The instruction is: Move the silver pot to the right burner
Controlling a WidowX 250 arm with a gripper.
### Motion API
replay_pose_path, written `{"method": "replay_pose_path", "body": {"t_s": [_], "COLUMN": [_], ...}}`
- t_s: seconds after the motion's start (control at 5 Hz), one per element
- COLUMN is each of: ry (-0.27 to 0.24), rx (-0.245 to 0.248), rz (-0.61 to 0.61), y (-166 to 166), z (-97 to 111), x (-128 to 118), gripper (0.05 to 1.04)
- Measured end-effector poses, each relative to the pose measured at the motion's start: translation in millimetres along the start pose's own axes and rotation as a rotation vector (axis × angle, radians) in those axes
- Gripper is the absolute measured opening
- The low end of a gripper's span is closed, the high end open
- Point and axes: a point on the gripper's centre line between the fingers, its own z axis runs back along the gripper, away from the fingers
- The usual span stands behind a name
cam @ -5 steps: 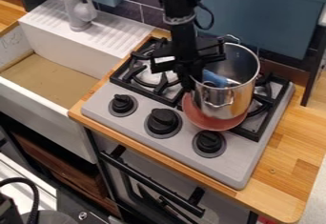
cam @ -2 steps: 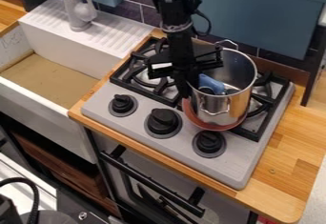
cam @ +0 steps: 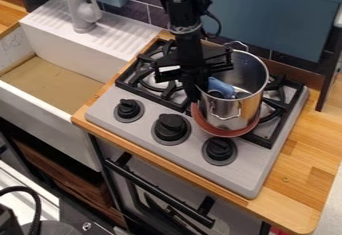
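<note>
Hanging down over the stove [cam: 254, 174], the black arm [cam: 185, 29] comes in from the top, with its gripper [cam: 202, 96] right at the left side of the silver pot [cam: 250, 104]. I can't tell from where I stand whether the jaws are spread or pinching the pot's wall. The pot sits upright over the right burner, with a reddish dish [cam: 219, 133] under it, its rim curving out at the near side. One wire handle faces me, the other is at the back. Something blue [cam: 221, 87] shows inside, near the gripper. Three black knobs [cam: 171, 127] line the stove's front, which is set in the wooden surface [cam: 287, 199], and the white sink [cam: 40, 104] is off to the left.
</note>
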Motion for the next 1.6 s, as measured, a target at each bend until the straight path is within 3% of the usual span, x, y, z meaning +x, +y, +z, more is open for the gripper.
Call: {"method": "replay_pose_path", "body": {"t_s": [0.2, 0.6, 0.8, 1.4, 1.6], "ry": [-0.004, 0.022, 0.03, 0.028, 0.043], "rx": [0.011, 0.013, 0.008, -0.024, -0.043], "rz": [-0.001, 0.004, 0.019, 0.053, 0.076], "y": [1, 2, 3, 2, 8], "z": [1, 5, 10, 47, 50], "x": [0, 1, 5, 36, 47], "gripper": [0.224, 0.768, 0.986, 0.994, 0.994]}}
